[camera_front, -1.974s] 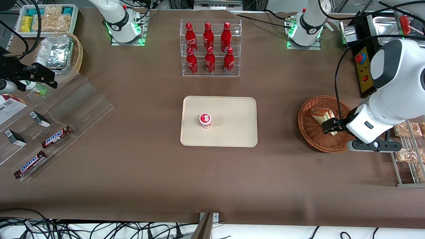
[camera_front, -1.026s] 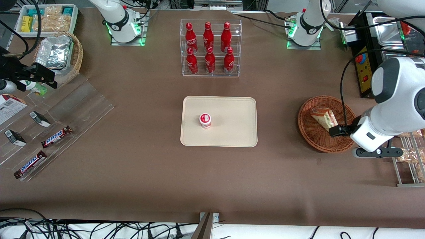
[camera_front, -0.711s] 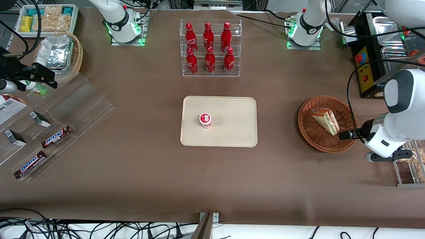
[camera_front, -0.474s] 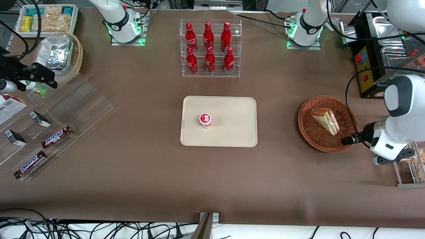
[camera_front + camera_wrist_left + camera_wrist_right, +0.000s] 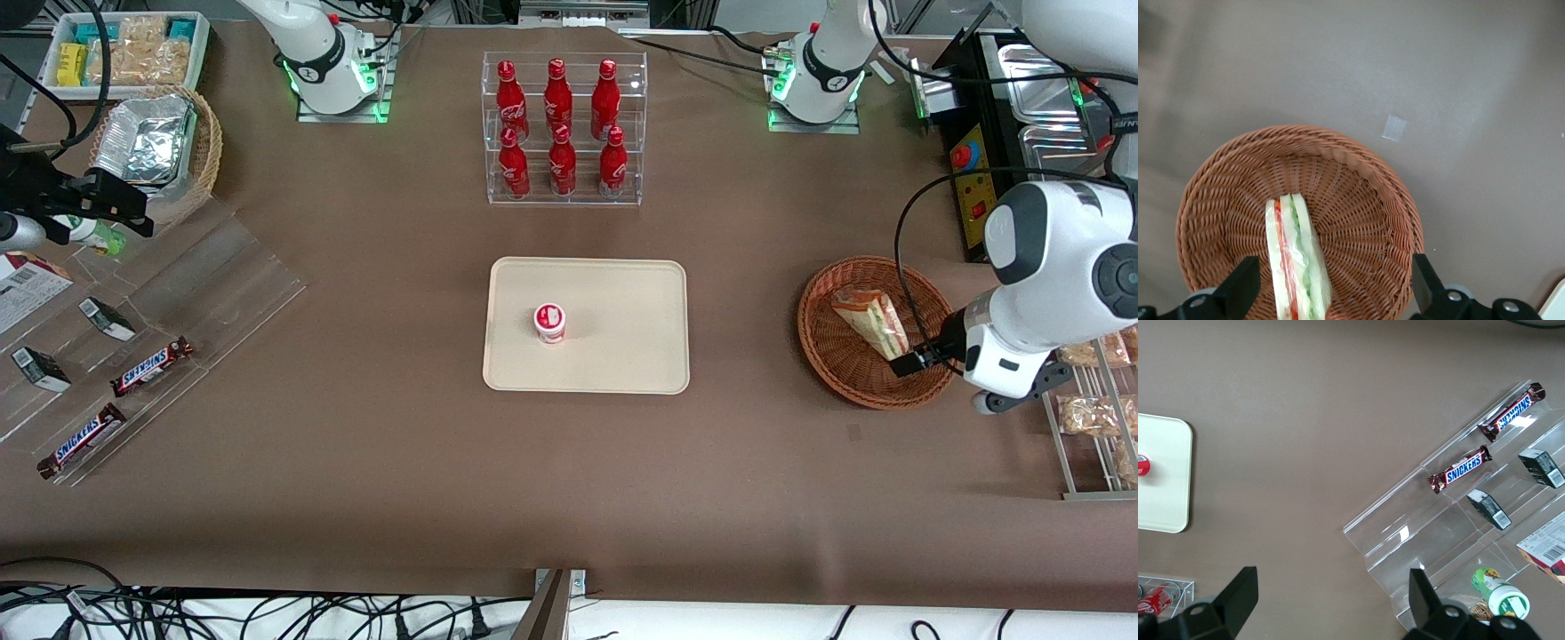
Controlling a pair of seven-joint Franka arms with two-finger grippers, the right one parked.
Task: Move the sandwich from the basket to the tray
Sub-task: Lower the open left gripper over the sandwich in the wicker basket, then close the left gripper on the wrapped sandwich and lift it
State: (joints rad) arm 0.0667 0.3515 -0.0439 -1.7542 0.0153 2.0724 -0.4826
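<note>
Pincer back over the basket
Pincer (image 5: 1331, 293) returned, spread and empty, above sandwich (image 5: 1297, 257) in basket (image 5: 1358, 180); tray (image 5: 622, 293) still waits

counter (image 5: 373, 462): brown covering | centre: tray (image 5: 622, 356) | toward working arm's end: basket (image 5: 831, 373); end effector (image 5: 1331, 297) above it, fingers spread | farther from camera: bottle rack (image 5: 564, 129) | toward parked arm's end: clear stepped stand (image 5: 178, 293), tan wicker basket (image 5: 206, 147)

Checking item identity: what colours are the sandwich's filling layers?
Green and red between pale bread, clearest in the left wrist view: sandwich, with the open gripper above it.
</note>
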